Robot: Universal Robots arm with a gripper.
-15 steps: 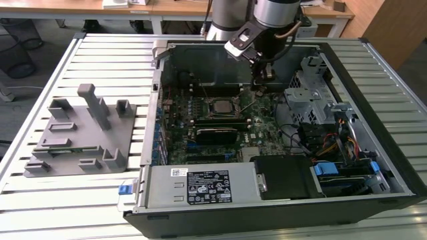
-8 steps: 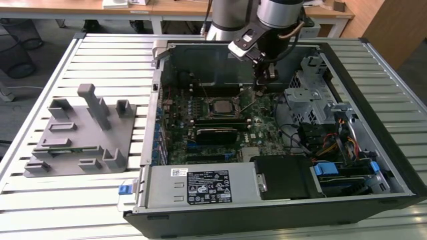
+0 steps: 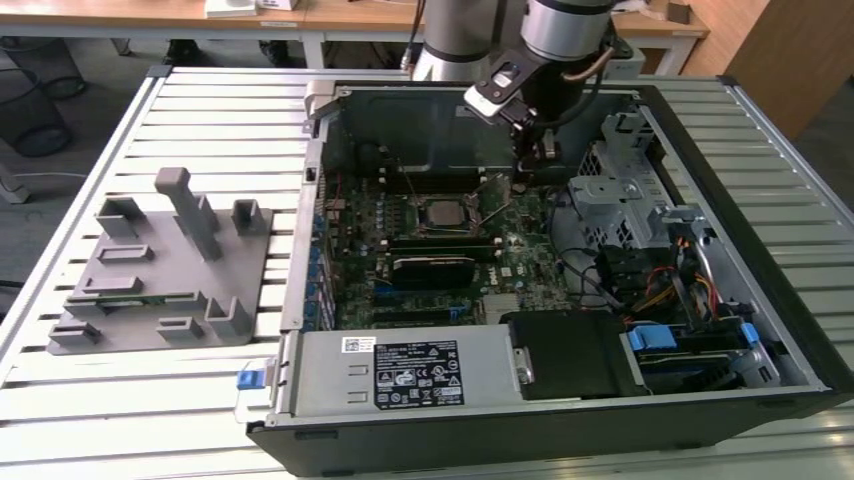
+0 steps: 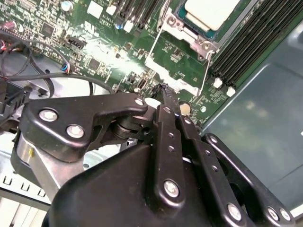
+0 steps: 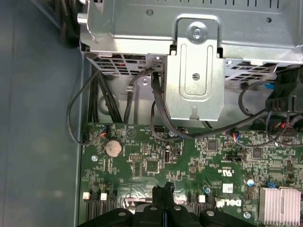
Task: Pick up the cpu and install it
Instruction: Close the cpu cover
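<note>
The gripper (image 4: 165, 92) is hanging low over the green motherboard (image 4: 118, 52) inside an open computer case (image 3: 790, 330). Its black fingers (image 4: 163, 135) are pressing flat together with nothing between them, and whether the tips are touching the board cannot be told. In the first wrist view the joined tips are pointing at a patch of board crowded with small chips, near a round coin cell (image 5: 113, 148), while black cables (image 5: 156, 109) are looping from the board to a bare metal bracket (image 5: 196, 71) beyond it. In the second wrist view the cpu (image 4: 210, 12) is lying a little past the fingertips, apart from them, its pale silver top facing up inside the metal socket frame (image 4: 187, 38), with rows of black memory slots (image 4: 246, 38) running just beside it. In the exterior view the cpu (image 3: 438, 213) is sitting in that socket near the middle of the board, and the gripper (image 3: 533, 158) is standing beyond it and toward the exterior view's right, close to the drive cage. Nearer that camera a silver power supply (image 3: 400, 375) is filling the case's front corner. Outside the case, on the exterior view's left, a grey fixture (image 3: 160, 270) with upright posts is resting on the slatted table (image 3: 174, 410).
</note>
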